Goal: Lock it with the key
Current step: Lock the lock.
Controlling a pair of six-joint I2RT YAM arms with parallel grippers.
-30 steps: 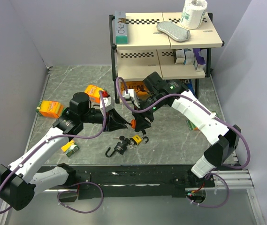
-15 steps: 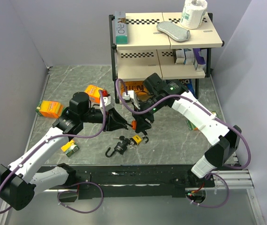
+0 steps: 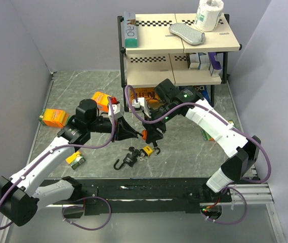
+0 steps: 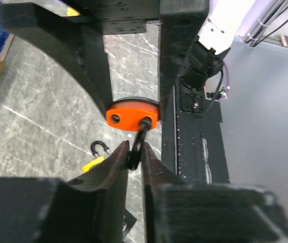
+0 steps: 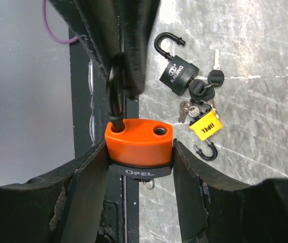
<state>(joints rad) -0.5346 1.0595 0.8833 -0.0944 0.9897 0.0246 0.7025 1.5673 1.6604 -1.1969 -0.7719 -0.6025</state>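
My right gripper (image 5: pixel 139 152) is shut on the body of an orange OPEL padlock (image 5: pixel 138 143) and holds it above the table; it also shows in the top view (image 3: pixel 145 133). My left gripper (image 4: pixel 134 152) is shut on the padlock's black shackle (image 4: pixel 137 140), which is open: one leg sits in the body, the other hole is bare. The orange body shows in the left wrist view (image 4: pixel 132 114). A key ring hangs under the padlock (image 5: pixel 149 184). In the top view the two grippers meet at the padlock, left gripper (image 3: pixel 133 134), right gripper (image 3: pixel 150 134).
On the table lie a black padlock (image 5: pixel 180 72) with an open shackle, a bunch of keys (image 5: pixel 200 95) and a small yellow padlock (image 5: pixel 205 126), also seen from above (image 3: pixel 147 151). Orange and yellow boxes (image 3: pixel 54 117) lie left. A shelf rack (image 3: pixel 176 45) stands behind.
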